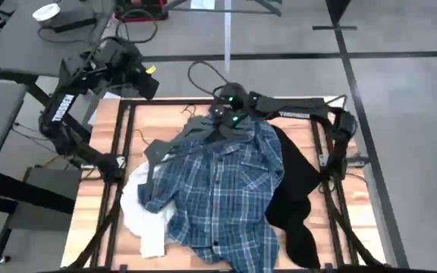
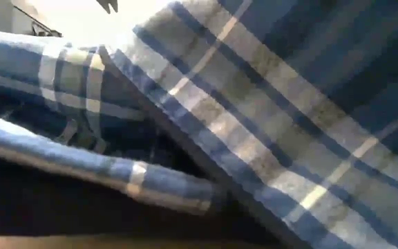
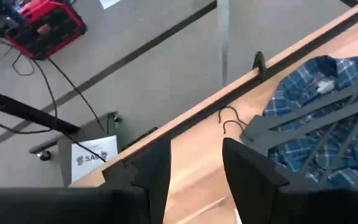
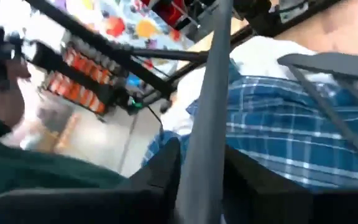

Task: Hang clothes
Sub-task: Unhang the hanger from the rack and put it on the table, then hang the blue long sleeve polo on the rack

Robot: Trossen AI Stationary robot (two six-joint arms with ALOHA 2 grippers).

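Note:
The blue-and-white plaid shirt (image 1: pixel 222 193) lies spread on the middle of the wooden table and fills the low view (image 2: pixel 268 124). A white top (image 1: pixel 139 208) peeks out on its left and a black top (image 1: pixel 298 201) lies on its right. Grey hangers (image 1: pixel 180 140) rest on the shirt's far left part, also seen in the left wrist view (image 3: pixel 316 118). My right gripper (image 1: pixel 217 115) is at the shirt's collar end, shut on one hanger. My left gripper (image 1: pixel 144 82) hovers open above the table's far left corner, nothing between its fingers (image 3: pixel 194 180). My right gripper has a grey hanger's bar (image 4: pixel 204 130) pinched between its two fingers, and the bar fills the gap. The fingers come nearly level from the table's right side, with the bar running on past them over the plaid shirt. The bar's far end is out of frame.
Dark frame rails (image 1: pixel 124 152) run along the table's sides. A pale upright pole (image 1: pixel 226 38) stands just beyond the far edge. A red device (image 3: pixel 42 25) sits on the floor. A person (image 4: pixel 5 87) shows beyond the table in the right wrist view.

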